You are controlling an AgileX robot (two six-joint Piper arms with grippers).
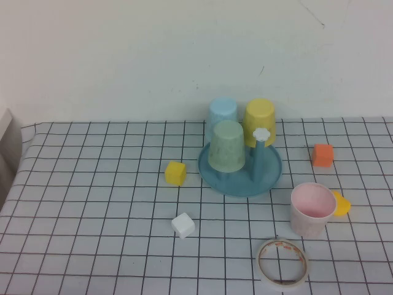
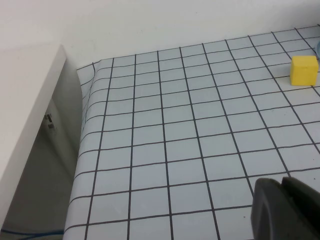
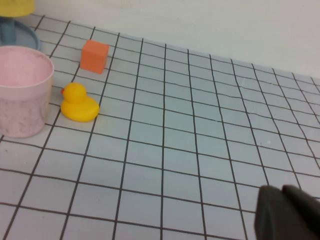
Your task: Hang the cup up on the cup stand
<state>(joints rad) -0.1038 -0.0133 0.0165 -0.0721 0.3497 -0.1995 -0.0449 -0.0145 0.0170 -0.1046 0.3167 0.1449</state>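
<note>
The pale pink cup (image 1: 312, 209) stands upright, mouth up, on the checked table right of centre; it also shows in the right wrist view (image 3: 22, 91). The blue cup stand (image 1: 240, 167) sits behind it to the left. It carries an upside-down light green cup (image 1: 226, 146), a yellow cup (image 1: 259, 121) and a light blue cup (image 1: 221, 115), with one free peg tipped by a white flower cap (image 1: 261, 134). Neither gripper shows in the high view. My left gripper (image 2: 283, 186) is shut and empty over the table's left side. My right gripper (image 3: 282, 192) is shut and empty, right of the pink cup.
A yellow duck (image 1: 341, 203) lies just right of the pink cup, an orange cube (image 1: 322, 155) behind it. A tape roll (image 1: 282, 262) lies in front. A yellow cube (image 1: 175, 173) and a white cube (image 1: 183, 225) lie left of the stand. The table's left edge (image 2: 82, 145) drops off.
</note>
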